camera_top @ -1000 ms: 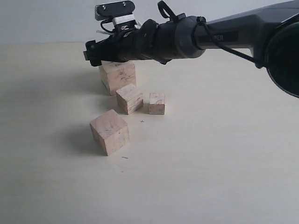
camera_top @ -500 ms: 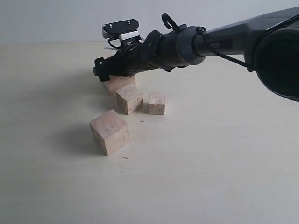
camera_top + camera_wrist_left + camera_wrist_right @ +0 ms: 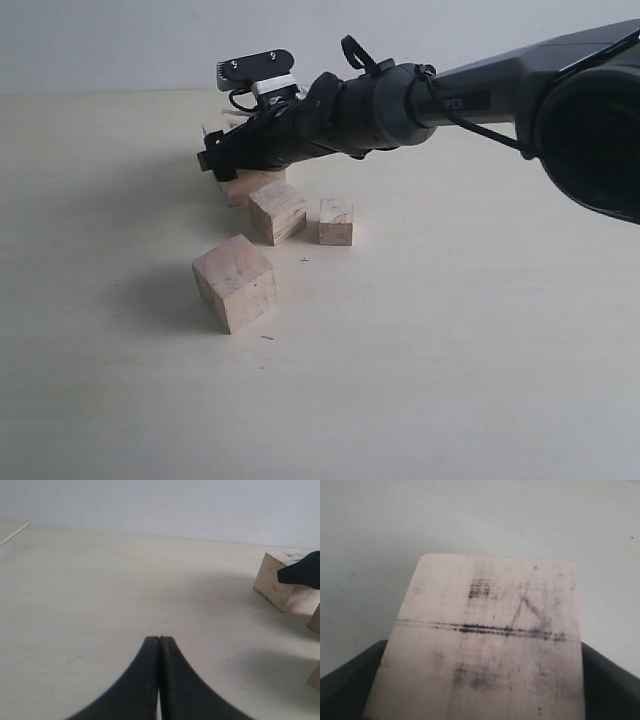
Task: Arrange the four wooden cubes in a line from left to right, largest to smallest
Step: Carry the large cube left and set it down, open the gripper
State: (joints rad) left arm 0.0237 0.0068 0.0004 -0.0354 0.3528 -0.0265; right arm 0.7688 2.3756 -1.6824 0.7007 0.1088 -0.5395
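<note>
Standing pressed together, the left jaws are well apart from the largest cube (image 3: 247, 188). The second cube (image 3: 235, 283) sits in front of it, apart. The third cube (image 3: 277, 211) is just beside it, with the smallest cube (image 3: 336, 221) further right. The right jaws pinch the largest cube's sides.

White lettering (image 3: 468, 101), unreadable, on arm (image 3: 520, 75)
</note>
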